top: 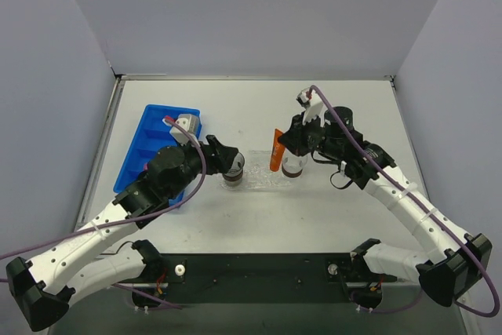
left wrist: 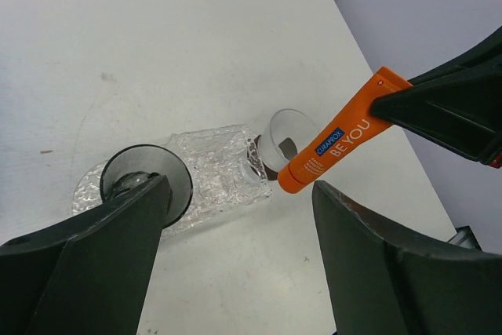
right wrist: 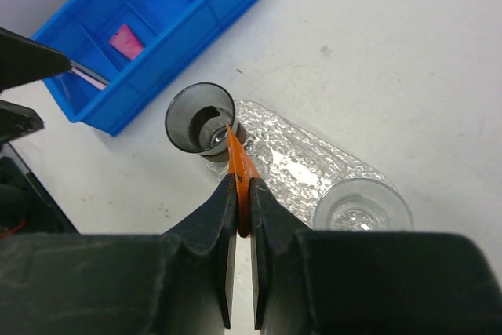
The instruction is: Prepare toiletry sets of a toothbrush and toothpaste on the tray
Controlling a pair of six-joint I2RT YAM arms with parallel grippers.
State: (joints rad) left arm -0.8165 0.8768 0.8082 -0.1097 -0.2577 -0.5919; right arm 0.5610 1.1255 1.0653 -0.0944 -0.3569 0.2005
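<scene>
My right gripper [right wrist: 243, 187] is shut on the flat end of the orange toothpaste [left wrist: 333, 147], and the tube hangs cap down over the clear bumpy tray [left wrist: 216, 164]. The orange toothpaste [top: 276, 154] sits beside the right-hand cup in the top view. My left gripper [left wrist: 239, 198] stands wide open just short of the tray, with nothing between its fingers. A magenta toothpaste [right wrist: 125, 41] lies in the blue bin. The toothbrush [right wrist: 90, 78], a thin pale pink stick, shows in the bin's near compartment, partly hidden by my left finger.
Two clear cups with dark bottoms stand on the tray's ends, one [right wrist: 201, 119] by my left gripper and one [right wrist: 362, 208] under my right. The blue compartmented bin [top: 153, 151] sits left of the tray. Grey walls close in the table on three sides.
</scene>
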